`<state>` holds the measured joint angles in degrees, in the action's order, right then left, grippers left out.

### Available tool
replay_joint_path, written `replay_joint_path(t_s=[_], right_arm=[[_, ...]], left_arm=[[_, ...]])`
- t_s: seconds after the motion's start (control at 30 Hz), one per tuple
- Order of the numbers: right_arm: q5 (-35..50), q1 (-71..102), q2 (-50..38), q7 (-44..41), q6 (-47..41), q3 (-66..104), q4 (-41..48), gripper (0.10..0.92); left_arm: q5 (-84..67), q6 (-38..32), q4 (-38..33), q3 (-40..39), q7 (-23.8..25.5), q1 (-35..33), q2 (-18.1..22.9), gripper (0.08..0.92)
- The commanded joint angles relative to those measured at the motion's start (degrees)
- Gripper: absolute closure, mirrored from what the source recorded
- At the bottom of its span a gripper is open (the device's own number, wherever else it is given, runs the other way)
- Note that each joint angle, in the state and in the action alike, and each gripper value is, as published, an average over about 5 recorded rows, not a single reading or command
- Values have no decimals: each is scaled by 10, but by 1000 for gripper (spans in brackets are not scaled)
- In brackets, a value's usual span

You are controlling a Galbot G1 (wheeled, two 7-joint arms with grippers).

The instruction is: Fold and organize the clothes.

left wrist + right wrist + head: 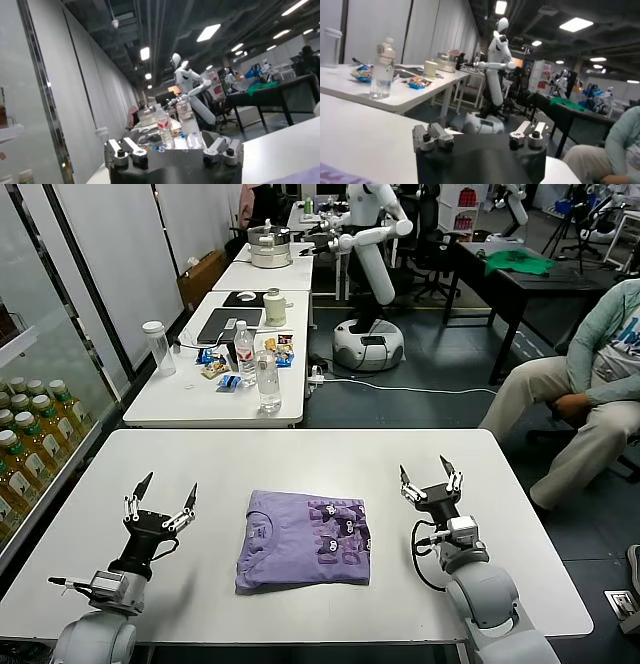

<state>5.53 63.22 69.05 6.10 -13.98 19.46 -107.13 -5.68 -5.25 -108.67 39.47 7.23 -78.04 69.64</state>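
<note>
Lavender T-shirt (304, 539) lies folded into a rough rectangle at the middle of the white table (300, 459), its darker purple print facing up. Sleeves are tucked out of sight. Left gripper (161, 504) and right gripper (431, 481) flank it, level, fingers spread wide and empty.

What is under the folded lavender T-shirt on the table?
The folded lavender T-shirt lies flat on the white table, print side up; bare tabletop shows all around it. Whatever is beneath its layers is covered. The left gripper and right gripper stand open on either side, touching nothing.
</note>
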Motion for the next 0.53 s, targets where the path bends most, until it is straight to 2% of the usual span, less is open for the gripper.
replay_joint_path(t_s=[0.03, 0.53], right_arm=[[-37, -7, -1, -4, 13, 8, 12, 203], [-62, -3, 11, -28, 18, 36, 9, 203]], left_arm=[[-6, -9, 7, -3, 1, 13, -5, 177], [-1, -3, 2, -19, -26, 23, -21, 177]])
